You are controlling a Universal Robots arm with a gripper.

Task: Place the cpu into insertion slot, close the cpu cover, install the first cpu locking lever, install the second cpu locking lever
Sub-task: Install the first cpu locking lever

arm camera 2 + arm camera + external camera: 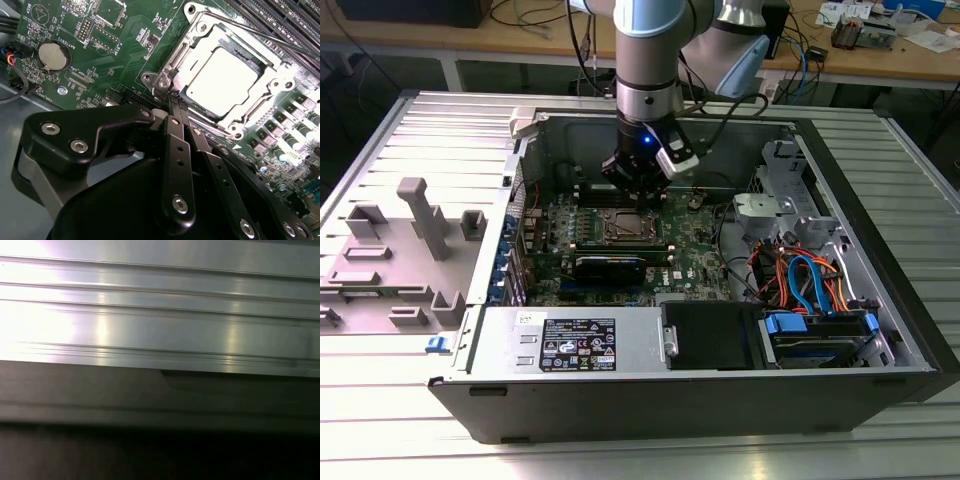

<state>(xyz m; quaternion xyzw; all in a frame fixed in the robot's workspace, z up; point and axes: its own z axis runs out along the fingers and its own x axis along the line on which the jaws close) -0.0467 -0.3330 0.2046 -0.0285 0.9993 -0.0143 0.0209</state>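
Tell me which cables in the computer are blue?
The flat, wide cables near the exterior view's right, looping above the blue-tabbed drive. The thin wires beside them are orange and red instead.

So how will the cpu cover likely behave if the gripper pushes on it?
The cpu cover looks like a thin metal frame, so probably light and easily bent. It seems hinged, so it should swing rather than slide. Its shiny surface may be slippery for the gripper.
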